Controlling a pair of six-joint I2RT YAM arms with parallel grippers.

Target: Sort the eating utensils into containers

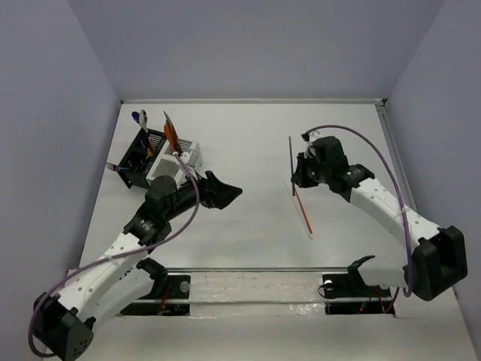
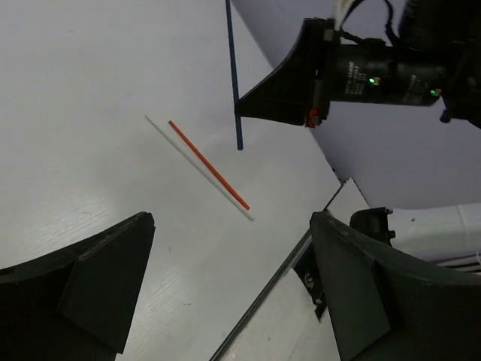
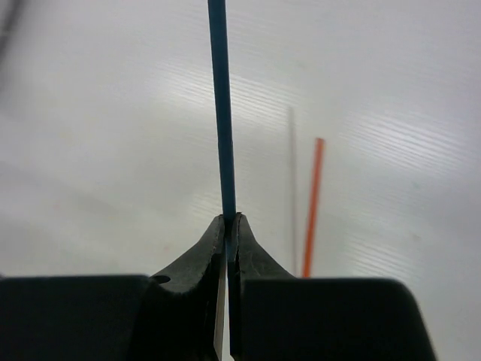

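A thin blue stick (image 3: 220,113) is pinched between the pressed-together fingertips of the right gripper (image 3: 228,226), on the right half of the white table (image 1: 248,135). In the top view the blue stick (image 1: 291,154) runs as a dark line from far to near, with the right gripper (image 1: 297,175) closed on its nearer part. From the left wrist camera its free end (image 2: 234,75) sticks out below the black fingers. I cannot tell whether that end touches the table. Just beside it, towards the near right, a slim orange stick (image 1: 301,206) and a slim white stick (image 1: 308,228) lie flat on the table. They lie side by side and almost parallel, the white one reaching farther at both ends (image 2: 210,167) (image 2: 161,129). At the far left of the table stand a black slotted caddy (image 1: 135,158) and a white slotted caddy (image 1: 192,156), joined side by side with the black one on the left. Several handles rise from them, among them an orange handle (image 1: 170,132) and a blue-tipped piece (image 1: 140,116); they are too small to name further. The left gripper (image 1: 228,192) hangs over the table just near and right of the white slotted caddy. Its two dark fingers (image 2: 98,293) are spread wide with nothing between them, and it points towards the sticks on the right.
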